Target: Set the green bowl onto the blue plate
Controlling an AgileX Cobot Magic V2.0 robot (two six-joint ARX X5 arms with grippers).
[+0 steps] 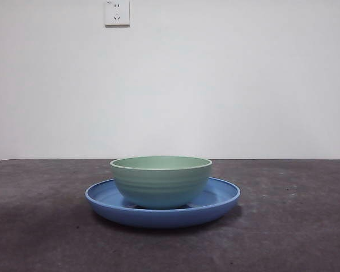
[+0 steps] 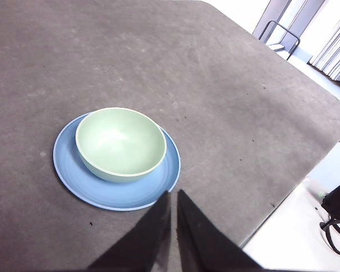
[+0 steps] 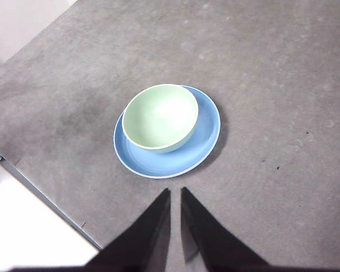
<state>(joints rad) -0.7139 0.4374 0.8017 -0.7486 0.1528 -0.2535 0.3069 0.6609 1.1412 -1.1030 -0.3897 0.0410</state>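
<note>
On the left side of the front view there is only bare grey counter [image 1: 39,226] under a white wall that carries a socket [image 1: 117,12]; neither arm shows there. Toward the middle lies the blue plate [image 1: 102,198], flat on the counter, and the green bowl [image 1: 161,181] stands upright inside it, mouth up, its foot down in the plate's well and its rim level. The bowl sits a little off the plate's centre, with more blue showing on one side than the other, as both wrist views confirm. To the right the counter is bare again. The left tool [image 2: 174,195] hangs above the counter beside the plate, its jaws nearly together with only a thin slit between them and nothing held. The right tool [image 3: 175,192] hangs likewise on its own side, jaws drawn almost together, empty, clear of the plate's edge. Judging by this, the placing is done: the bowl rests free on the plate with no tool touching it, and nothing appears left but for the arms to stay clear. Being round, the bowl has no long axis across the counter and faces no particular way; its only axis is the upright one, opening skyward.
</note>
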